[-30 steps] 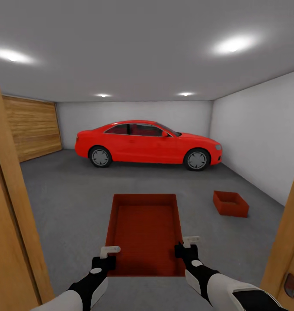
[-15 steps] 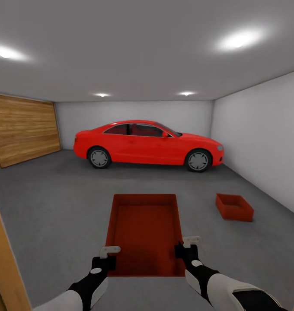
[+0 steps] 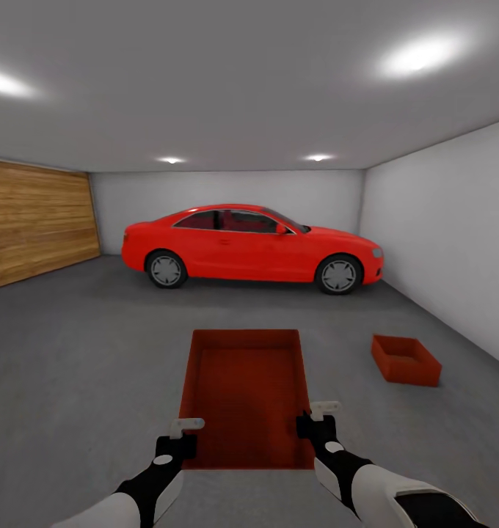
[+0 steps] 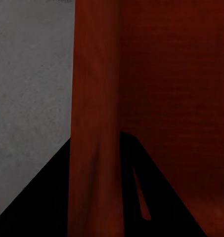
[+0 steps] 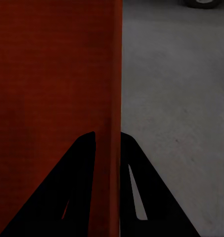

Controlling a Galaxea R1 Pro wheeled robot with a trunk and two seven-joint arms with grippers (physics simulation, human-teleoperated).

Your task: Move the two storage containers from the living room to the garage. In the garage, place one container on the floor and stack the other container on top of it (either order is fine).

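Standing at far left of the head view, a wooden garage door (image 3: pixel 37 220) with pale stripes, closing off the side of the garage. Stretching across below it, dark grey concrete floor (image 3: pixel 95 352). Reaching in from the lower left, the left gripper (image 3: pixel 182 434), pinching the left wall of the carried storage container (image 3: pixel 247 396); in the left wrist view, dark fingers (image 4: pixel 141 197) straddling that red-orange wall (image 4: pixel 94 123), one on each side. Hanging mid-frame above the floor, the carried container, open top facing up, long axis pointing ahead toward a red car (image 3: pixel 249 246) parked sideways along the back wall. Gripping the right wall near its close corner, the right gripper (image 3: pixel 317 416); in the right wrist view, fingers (image 5: pixel 134 192) clamping the thin wall edge (image 5: pixel 114 74) between them. Sitting further right on the floor, the second storage container (image 3: pixel 405 359), well apart from the carried one, near the white side wall (image 3: pixel 440 242).
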